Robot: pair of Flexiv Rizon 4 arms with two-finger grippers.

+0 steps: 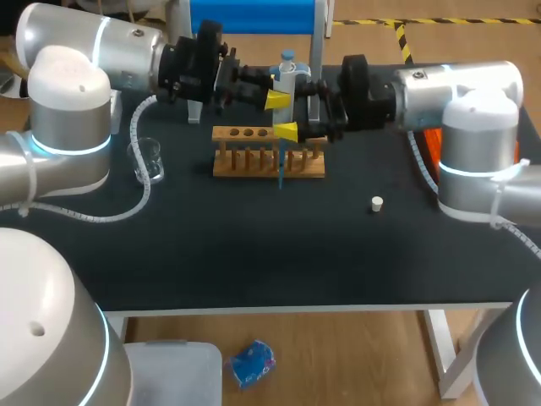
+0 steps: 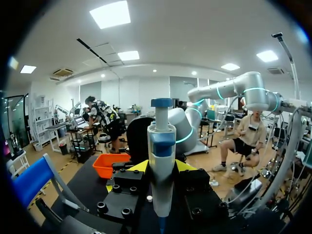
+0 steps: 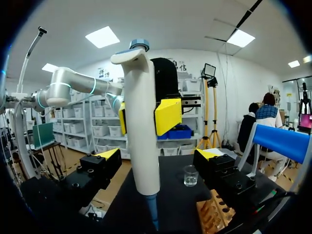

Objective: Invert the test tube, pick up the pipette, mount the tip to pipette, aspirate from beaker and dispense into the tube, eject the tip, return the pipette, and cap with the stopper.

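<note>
- Pipette (image 3: 142, 126): white body, blue plunger cap, blue band below the cap.
- Tip (image 3: 152, 209) on the pipette: blue.
- Left pincer (image 3: 145, 116) and right pincer (image 3: 160, 155): black fingers, bright yellow ends.
- Left arm (image 1: 84, 42) and right arm (image 1: 473, 85): silver-grey shells, each with a thin glowing cyan ring.
- Rack (image 1: 268, 161): light brown wood with dark holes.
- Beaker (image 1: 145, 159): clear, colourless.
- Stopper (image 1: 377, 203): white.
- Surface (image 1: 254, 245): plain black with a white front edge.

Wooden rack (image 1: 245, 161) centrally, orange bin (image 2: 109, 165) far right.
</note>
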